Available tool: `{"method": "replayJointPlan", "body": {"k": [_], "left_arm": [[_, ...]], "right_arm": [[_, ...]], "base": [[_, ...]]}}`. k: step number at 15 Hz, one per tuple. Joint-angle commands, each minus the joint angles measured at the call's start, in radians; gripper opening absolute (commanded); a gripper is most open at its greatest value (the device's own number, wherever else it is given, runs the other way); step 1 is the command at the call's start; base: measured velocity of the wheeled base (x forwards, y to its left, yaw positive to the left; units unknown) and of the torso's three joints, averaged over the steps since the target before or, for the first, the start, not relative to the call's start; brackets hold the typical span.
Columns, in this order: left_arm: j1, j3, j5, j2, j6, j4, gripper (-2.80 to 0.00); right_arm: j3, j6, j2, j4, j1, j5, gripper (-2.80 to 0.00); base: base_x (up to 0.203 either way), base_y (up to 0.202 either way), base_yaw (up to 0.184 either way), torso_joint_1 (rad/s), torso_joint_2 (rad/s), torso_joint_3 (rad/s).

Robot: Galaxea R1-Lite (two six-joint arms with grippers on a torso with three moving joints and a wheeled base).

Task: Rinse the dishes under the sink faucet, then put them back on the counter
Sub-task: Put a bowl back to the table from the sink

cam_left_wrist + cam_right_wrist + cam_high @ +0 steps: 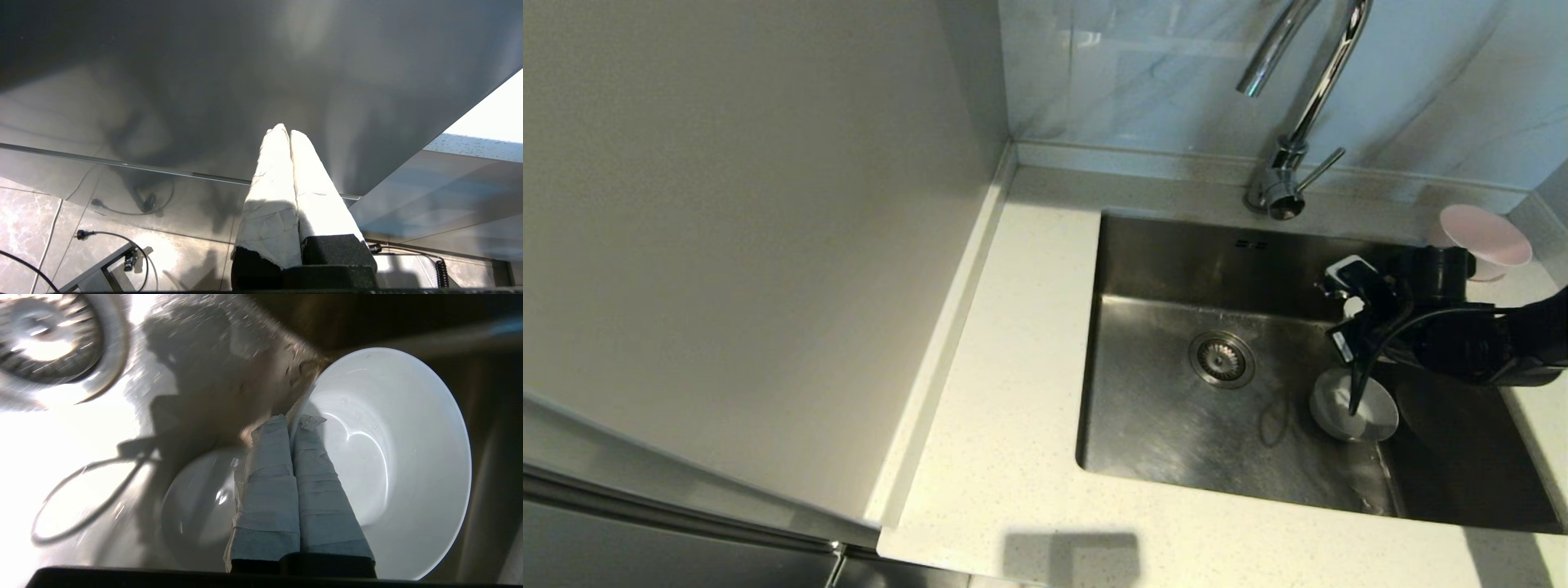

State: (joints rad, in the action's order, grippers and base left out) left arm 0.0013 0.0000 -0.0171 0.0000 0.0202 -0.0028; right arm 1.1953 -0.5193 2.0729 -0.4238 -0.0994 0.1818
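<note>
While the right gripper reaches down into the sink from the right side, its taped fingers are pinched tight on the rim of a white bowl, one finger inside and one outside. In the right wrist view this bowl is seen held up on edge, and a second white bowl is seen lying on the wet sink floor just beneath it. In the head view only one white bowl is made out, right of the drain. A pink bowl is set on the counter at the back right corner, right of the tap. The left gripper is kept out of the head view, its fingers pressed together on nothing, beside a grey panel
</note>
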Motion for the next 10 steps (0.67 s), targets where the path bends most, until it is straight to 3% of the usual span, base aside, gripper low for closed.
{"method": "replayJointPlan", "body": {"k": [1, 5, 10], "left_arm": [[0.000, 0.000, -0.001, -0.003, 0.001, 0.000, -2.80], [0.000, 0.000, -0.001, -0.003, 0.001, 0.000, -2.80], [0.000, 0.000, -0.001, -0.003, 0.001, 0.000, -2.80]], "right_arm": [[-0.117, -0.005, -0.169, -0.002, 0.004, -0.019, -2.80], [-0.276, -0.003, -0.359, -0.003, 0.020, -0.046, -2.80], [-0.262, -0.003, -0.444, -0.003, -0.061, -0.065, -2.80]], "base": [[0.000, 0.000, 0.000, 0.000, 0.00, 0.000], [0.000, 0.000, 0.000, 0.000, 0.00, 0.000], [0.000, 0.000, 0.000, 0.000, 0.00, 0.000]]}}
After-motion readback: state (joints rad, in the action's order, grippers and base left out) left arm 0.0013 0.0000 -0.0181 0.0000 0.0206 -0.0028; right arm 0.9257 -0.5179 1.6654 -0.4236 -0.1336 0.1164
